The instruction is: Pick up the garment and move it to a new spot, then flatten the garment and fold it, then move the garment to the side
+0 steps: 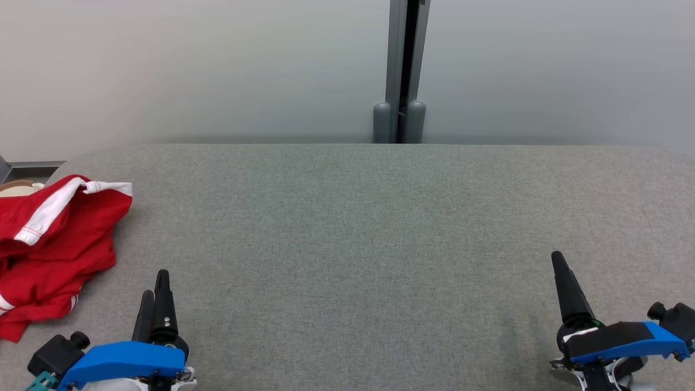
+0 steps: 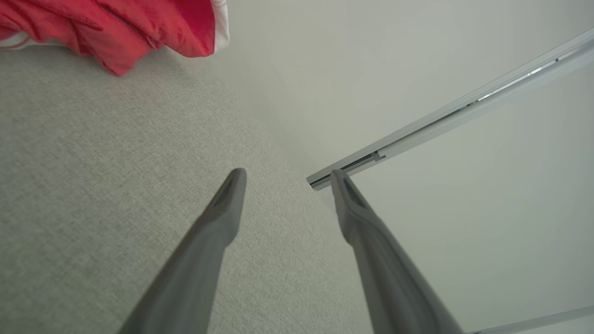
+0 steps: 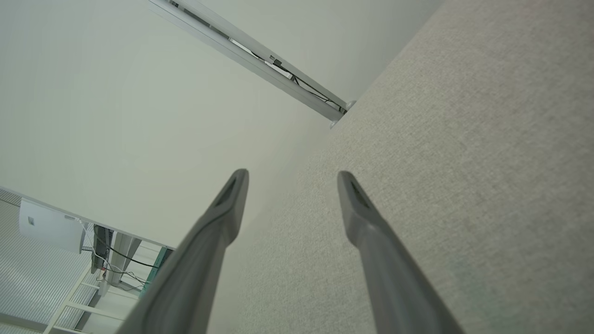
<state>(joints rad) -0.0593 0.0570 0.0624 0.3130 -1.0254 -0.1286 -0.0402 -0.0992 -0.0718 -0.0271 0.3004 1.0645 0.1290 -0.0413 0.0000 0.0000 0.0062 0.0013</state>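
The garment (image 1: 54,244), a crumpled red heap with white stitched bands, lies at 9 o'clock on the table (image 1: 347,217), close to its rounded left edge and partly out of frame. The left gripper (image 2: 285,172) at 7 o'clock and the right gripper (image 3: 292,175) at 5 o'clock both have jaws apart, holding nothing. Likely risks: a pinch may catch several soft layers, so it lifts bunched. A tug may slide it over the edge. The slim tapered fingertips (image 3: 234,185) might dig into the table's woven grey cloth.
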